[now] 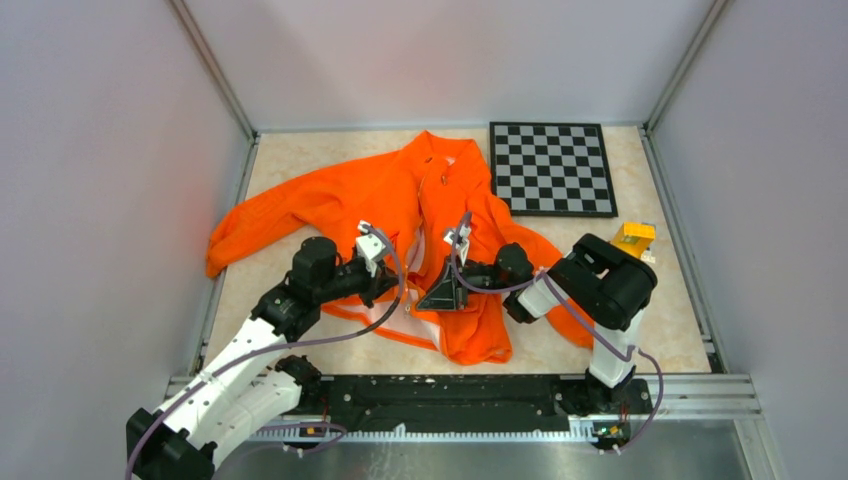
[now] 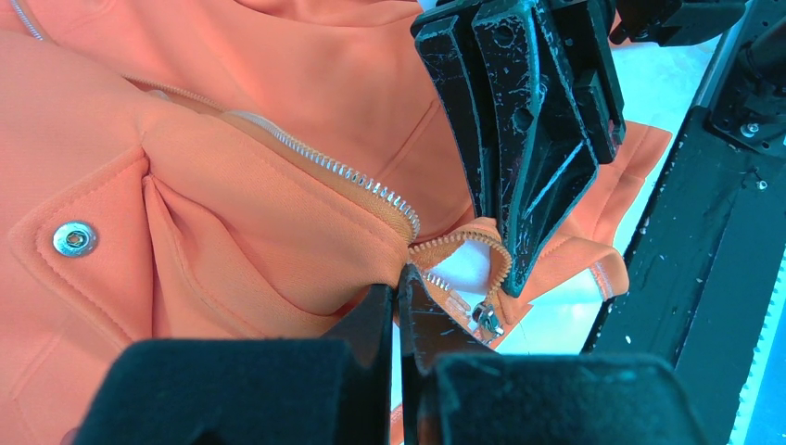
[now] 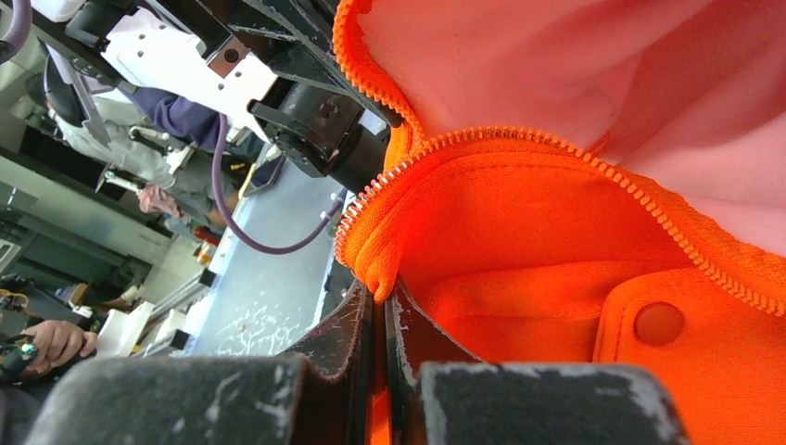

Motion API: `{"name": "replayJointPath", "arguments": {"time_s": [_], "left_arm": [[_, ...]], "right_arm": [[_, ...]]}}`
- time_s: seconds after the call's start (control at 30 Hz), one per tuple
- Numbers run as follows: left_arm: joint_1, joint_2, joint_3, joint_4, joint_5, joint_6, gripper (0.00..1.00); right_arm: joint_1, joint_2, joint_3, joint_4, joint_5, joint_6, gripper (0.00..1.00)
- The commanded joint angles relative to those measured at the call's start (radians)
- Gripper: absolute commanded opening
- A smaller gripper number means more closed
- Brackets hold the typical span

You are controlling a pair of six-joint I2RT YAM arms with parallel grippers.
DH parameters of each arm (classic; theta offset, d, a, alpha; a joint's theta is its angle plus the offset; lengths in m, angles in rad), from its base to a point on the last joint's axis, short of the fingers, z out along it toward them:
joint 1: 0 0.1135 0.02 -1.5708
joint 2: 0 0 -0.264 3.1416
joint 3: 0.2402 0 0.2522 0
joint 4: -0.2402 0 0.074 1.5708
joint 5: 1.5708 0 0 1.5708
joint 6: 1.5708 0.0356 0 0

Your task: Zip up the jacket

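The orange jacket [image 1: 350, 195] lies spread on the table with its front open near the arms and white lining showing. My left gripper [image 1: 392, 285] is shut on the jacket's lower front edge [image 2: 371, 250], right beside the silver zipper teeth [image 2: 334, 167]. The metal zipper slider [image 2: 487, 318] hangs free just past my left gripper [image 2: 399, 278]. My right gripper [image 1: 432, 295] is shut on the opposite zipper edge [image 3: 371, 269], with its fingers [image 2: 519, 139] coming down close to the left jaws. In the right wrist view, that gripper [image 3: 380, 295] pinches a fold of orange fabric below the curved zipper teeth [image 3: 593, 167].
A black and white chessboard [image 1: 552, 167] lies at the back right, touching the jacket's sleeve. A small yellow object [image 1: 634, 238] sits near the right arm's elbow. A black rail [image 1: 450, 400] runs along the near edge. Walls close the table on three sides.
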Motion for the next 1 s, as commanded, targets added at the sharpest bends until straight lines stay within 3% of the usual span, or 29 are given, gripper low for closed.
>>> {"name": "replayJointPath", "arguments": {"time_s": [0.0, 0.97], "left_arm": [[0.001, -0.004, -0.001, 0.055, 0.043, 0.005, 0.0], [0.001, 0.021, 0.004, 0.049, 0.11, 0.017, 0.0]], "right_arm": [[-0.007, -0.022, 0.022, 0.069, 0.006, -0.026, 0.0], [-0.024, -0.002, 0.03, 0.156, 0.013, 0.041, 0.0]]}}
